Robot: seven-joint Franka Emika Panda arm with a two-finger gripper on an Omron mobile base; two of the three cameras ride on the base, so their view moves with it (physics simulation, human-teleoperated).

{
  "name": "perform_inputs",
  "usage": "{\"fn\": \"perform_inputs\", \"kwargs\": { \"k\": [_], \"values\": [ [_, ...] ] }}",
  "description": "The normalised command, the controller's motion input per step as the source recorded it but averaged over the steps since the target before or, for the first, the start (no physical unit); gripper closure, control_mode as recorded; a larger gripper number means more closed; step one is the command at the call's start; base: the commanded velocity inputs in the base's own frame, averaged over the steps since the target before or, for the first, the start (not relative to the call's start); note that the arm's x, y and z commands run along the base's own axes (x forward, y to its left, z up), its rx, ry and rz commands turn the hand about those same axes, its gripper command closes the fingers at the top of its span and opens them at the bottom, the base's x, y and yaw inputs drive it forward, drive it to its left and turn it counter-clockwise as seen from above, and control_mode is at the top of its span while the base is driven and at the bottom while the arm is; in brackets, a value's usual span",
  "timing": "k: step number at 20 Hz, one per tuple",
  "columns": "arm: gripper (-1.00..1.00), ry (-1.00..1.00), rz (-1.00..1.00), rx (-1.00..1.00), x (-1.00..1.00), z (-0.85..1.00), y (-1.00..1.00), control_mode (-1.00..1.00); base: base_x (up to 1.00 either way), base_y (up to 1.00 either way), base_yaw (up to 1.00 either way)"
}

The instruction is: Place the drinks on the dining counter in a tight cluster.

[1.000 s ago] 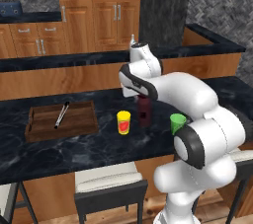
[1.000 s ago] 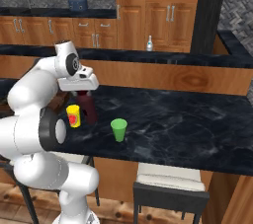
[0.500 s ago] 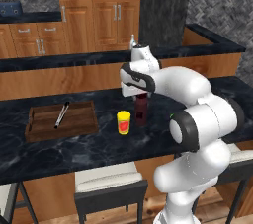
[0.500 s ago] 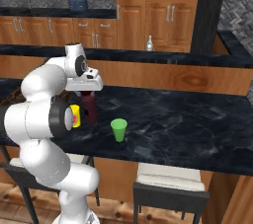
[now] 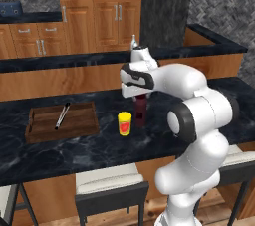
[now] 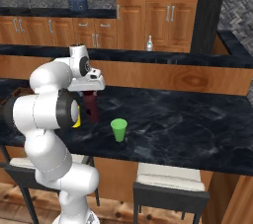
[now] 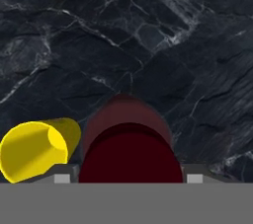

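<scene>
My gripper (image 5: 141, 96) is shut on the neck of a dark maroon bottle (image 5: 141, 114), which hangs upright over the black marble dining counter (image 5: 74, 150). Its base is at or just above the top; I cannot tell if it touches. In the right base view the gripper (image 6: 90, 91) holds the same bottle (image 6: 91, 107). The hand view looks down on the bottle (image 7: 129, 139) between the fingertips of the gripper (image 7: 128, 177). A small clear bottle (image 5: 133, 42) (image 6: 149, 43) stands on the raised dark ledge behind the wooden riser.
A yellow cup (image 5: 124, 123) (image 7: 34, 149) stands just left of the maroon bottle. A green cup (image 6: 118, 130) stands to its right. A wooden tray (image 5: 35, 130) with a utensil (image 5: 62, 116) lies at the counter's left. Stools stand below the front edge.
The arm's elbow has folded in toward the bottle and now covers the green cup in the left base view. The gripper keeps its hold on the maroon bottle at nearly the same spot.
</scene>
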Motion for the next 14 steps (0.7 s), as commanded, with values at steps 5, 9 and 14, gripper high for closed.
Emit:
{"fn": "perform_inputs", "kwargs": {
  "k": [5, 9, 14],
  "values": [
    [1.0, 0.0, 0.05, 0.01, 0.13, -0.21, 0.05, -1.0, 0.0, 0.0, 0.0],
    [1.0, 0.0, 0.05, 0.0, 0.1, -0.21, 0.0, -1.0, 0.0, 0.0, 0.0],
    [1.0, 0.0, 0.05, 0.0, -0.01, -0.27, 0.0, -1.0, 0.0, 0.0, 0.0]
  ]
}}
